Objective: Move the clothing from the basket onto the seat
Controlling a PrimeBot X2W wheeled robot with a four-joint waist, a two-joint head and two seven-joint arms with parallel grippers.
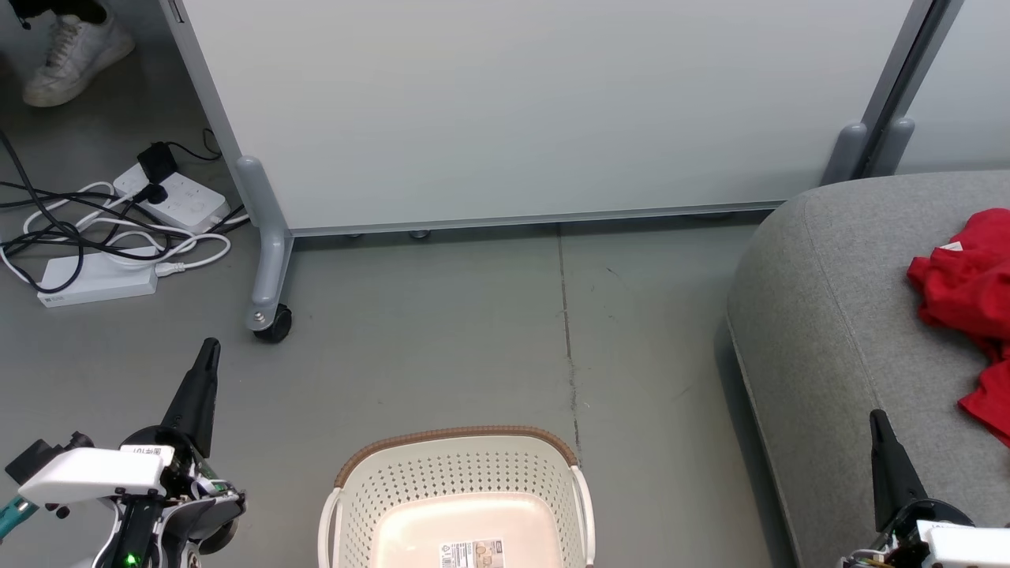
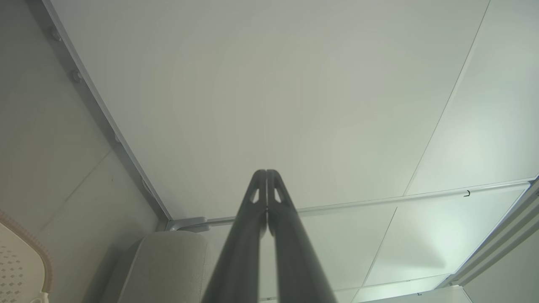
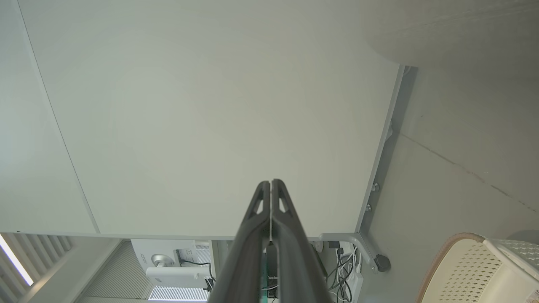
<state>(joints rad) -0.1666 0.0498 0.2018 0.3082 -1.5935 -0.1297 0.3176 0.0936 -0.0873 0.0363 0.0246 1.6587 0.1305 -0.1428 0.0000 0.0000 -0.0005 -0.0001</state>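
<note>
Underneath everything, a smooth grey floor (image 1: 442, 331), marked by one thin dark joint line (image 1: 566, 315) running from the partition toward the basket.

Across the back, a broad pale partition (image 1: 513, 110) in a grey frame, upright, carried at its left end on a grey foot.

At the right, the grey sofa seat (image 1: 836, 315): rounded corner, seam line following its edge, a strip of bare floor between it and the basket.

Bottom middle, standing on the floor, the basket (image 1: 458, 438): cream and perforated, with a brown rim band and a white handle on each side. Inside, a bare bottom with a printed label (image 1: 472, 552).

On the seat, at the right edge of the head view, the red clothing (image 1: 966, 276), crumpled and partly cut off by the frame.

Far left, near the partition foot, two white power strips (image 1: 180, 197) amid a tangle of black and white cables (image 1: 118, 237).

Top left, a person's white shoe (image 1: 75, 55) on the floor.

Low left, over the floor, the left gripper (image 1: 210, 347), fingers pressed tip to tip, gripping nothing.

Low right, over the seat's near edge, the right gripper (image 1: 874, 416), likewise closed tight with nothing between the fingers.

Under the partition foot, a small black caster (image 1: 274, 323).
</note>
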